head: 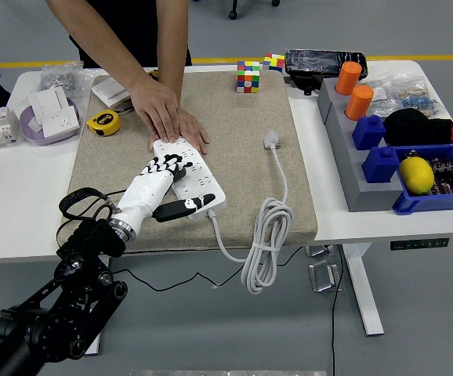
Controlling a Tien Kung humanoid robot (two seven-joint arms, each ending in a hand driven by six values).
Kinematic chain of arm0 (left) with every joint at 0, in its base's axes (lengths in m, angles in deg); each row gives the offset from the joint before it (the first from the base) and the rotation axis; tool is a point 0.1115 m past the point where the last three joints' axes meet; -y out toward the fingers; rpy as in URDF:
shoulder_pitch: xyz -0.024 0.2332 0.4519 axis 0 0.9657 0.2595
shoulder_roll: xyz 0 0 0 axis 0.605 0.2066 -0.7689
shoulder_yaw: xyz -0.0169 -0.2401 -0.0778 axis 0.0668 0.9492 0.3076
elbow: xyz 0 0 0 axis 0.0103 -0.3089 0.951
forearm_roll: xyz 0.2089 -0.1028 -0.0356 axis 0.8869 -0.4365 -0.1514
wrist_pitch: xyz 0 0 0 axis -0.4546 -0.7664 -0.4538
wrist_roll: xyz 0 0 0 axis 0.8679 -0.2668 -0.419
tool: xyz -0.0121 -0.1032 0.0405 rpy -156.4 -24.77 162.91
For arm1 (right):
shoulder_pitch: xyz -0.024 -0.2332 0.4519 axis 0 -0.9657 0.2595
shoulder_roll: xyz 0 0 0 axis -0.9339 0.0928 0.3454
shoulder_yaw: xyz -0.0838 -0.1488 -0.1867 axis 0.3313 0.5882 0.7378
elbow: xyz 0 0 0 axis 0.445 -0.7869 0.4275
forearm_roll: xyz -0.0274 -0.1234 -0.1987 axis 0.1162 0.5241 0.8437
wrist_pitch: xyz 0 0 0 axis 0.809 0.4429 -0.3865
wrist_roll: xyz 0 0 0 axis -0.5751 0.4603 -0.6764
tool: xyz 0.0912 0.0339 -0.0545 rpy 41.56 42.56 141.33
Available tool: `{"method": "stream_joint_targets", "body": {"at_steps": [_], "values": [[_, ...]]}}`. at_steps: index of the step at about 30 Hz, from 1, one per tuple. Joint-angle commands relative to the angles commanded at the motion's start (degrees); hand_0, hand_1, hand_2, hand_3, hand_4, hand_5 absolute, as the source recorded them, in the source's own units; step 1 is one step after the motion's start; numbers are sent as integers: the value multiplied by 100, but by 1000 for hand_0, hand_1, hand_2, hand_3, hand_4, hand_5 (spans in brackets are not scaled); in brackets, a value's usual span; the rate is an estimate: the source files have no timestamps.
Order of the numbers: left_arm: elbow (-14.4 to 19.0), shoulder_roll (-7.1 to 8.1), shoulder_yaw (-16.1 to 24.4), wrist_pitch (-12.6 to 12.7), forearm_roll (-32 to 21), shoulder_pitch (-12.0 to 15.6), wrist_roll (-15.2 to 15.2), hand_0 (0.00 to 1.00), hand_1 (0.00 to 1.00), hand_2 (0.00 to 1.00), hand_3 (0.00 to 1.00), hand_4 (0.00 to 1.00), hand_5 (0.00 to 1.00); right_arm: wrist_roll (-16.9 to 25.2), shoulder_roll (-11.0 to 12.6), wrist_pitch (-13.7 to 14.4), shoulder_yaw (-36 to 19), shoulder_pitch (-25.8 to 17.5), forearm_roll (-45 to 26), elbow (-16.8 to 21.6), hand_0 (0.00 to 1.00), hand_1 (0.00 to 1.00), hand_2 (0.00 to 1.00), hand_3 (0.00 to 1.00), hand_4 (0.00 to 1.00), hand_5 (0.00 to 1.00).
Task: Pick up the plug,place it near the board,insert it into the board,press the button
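My left hand (pixel 162 182): lies over the near end of the white power strip (pixel 189 177), fingers bent down, thumb stretched along its near edge.
Person's hands (pixel 166 116): both press on the strip's far end.
Plug (pixel 270 140): loose on the beige mat (pixel 234 117), well apart from the strip; its white cord (pixel 264 235) coils over the counter (pixel 15 196) edge.
Left of mat: yellow tape measure (pixel 101 122).
Far edge: Rubik's cube (pixel 248 77).
Right: blue bin holding a lemon (pixel 415 174).

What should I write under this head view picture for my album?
Robot's left hand rests on a white power strip that a person's hands hold steady; the plug lies unplugged nearby.
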Motion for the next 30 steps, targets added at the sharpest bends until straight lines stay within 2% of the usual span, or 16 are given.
{"method": "stream_joint_targets", "body": {"at_steps": [25,30], "values": [[-110,0,38,-13,0,-114,44,998,998,985,925,998,998,0,7,-8,11,13,-11,4,859,858,831,831,998,998],[-27,0,22,31,0,-93,55,998,998,984,924,998,998,0,4,-7,9,12,-13,3,858,858,830,831,998,998]]}}
